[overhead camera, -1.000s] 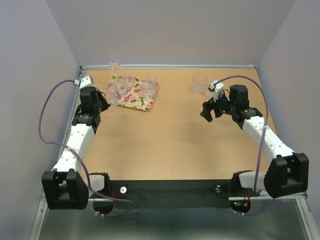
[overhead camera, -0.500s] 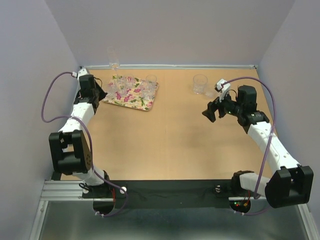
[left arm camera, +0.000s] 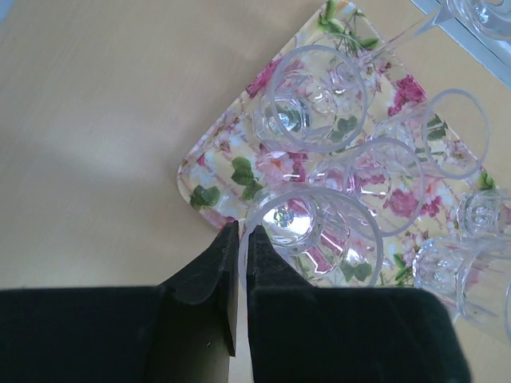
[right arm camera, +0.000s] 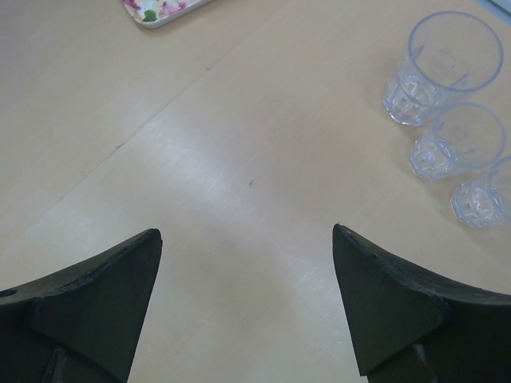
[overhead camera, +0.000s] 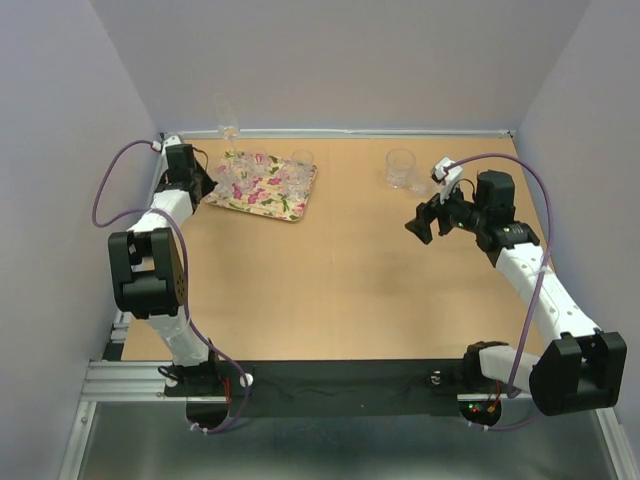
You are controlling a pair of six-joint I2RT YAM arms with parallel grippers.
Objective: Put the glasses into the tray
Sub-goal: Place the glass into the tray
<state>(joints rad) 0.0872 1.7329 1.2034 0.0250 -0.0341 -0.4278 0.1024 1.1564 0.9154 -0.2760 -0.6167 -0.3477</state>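
Left arm (overhead camera: 150,270) lowered, glasses (left arm camera: 315,108) overlap — count unclear

The top external camera looked down from above and behind the near edge of the surface (overhead camera: 340,280), seeing all of it. The left wrist camera hung close over the tray (left arm camera: 209,163) and glasses (left arm camera: 311,100) at the surface's far left corner. The right wrist camera looked down from higher near the far right. Its top edge caught that tray's corner, shared by all views.
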